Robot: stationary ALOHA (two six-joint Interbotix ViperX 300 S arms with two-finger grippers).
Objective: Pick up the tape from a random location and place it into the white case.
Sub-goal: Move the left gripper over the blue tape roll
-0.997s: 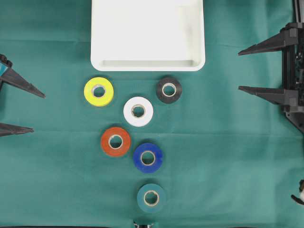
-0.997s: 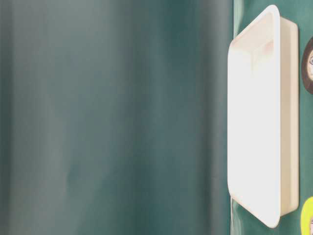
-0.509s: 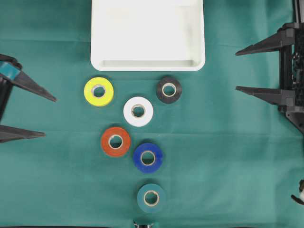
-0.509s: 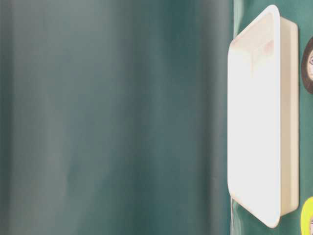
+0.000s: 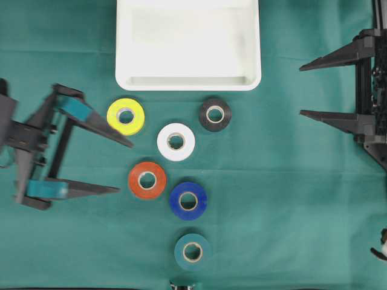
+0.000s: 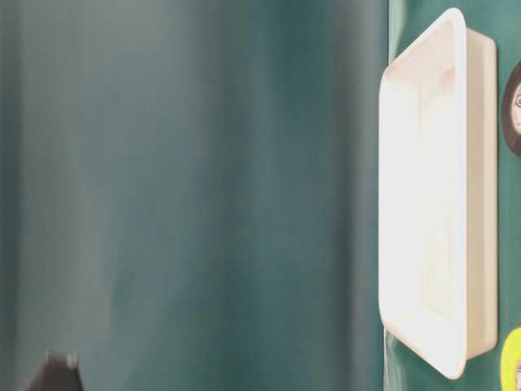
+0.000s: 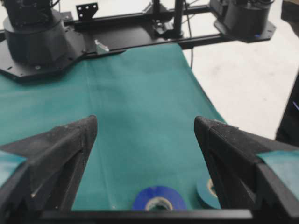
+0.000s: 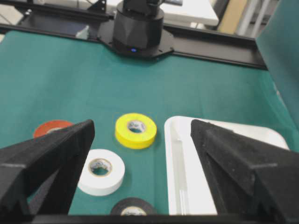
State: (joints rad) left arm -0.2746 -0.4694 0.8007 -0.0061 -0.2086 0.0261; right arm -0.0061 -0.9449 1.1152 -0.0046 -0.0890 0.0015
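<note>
The step in hand looked to be the approach, with no tape yet picked up; the large shallow white plastic case [image 5: 188, 83] sat empty at the middle of the far edge of the green-cloth table [image 5: 290, 199], and six rolls of tape lay flat on the cloth nearer than it; the left gripper [image 5: 124, 167] hung over the left side of the table with its black fingers spread wide and nothing between them, its upper fingertip just beside the yellow tape roll [image 5: 126, 116] and its lower one pointing at the orange tape roll [image 5: 147, 180], which lay just off the open mouth; the white tape roll [image 5: 176, 141], black tape roll [image 5: 214, 114], blue tape roll [image 5: 188, 200] and teal tape roll [image 5: 193, 251] lay further toward the middle and the near edge; the right gripper [image 5: 300, 89] waited at the right edge, likewise spread and empty, well apart from every roll; the next move, I judged, called for centring the left jaws over one roll, probably the orange or the yellow, descending, and closing across its rim before carrying it to the case.
</note>
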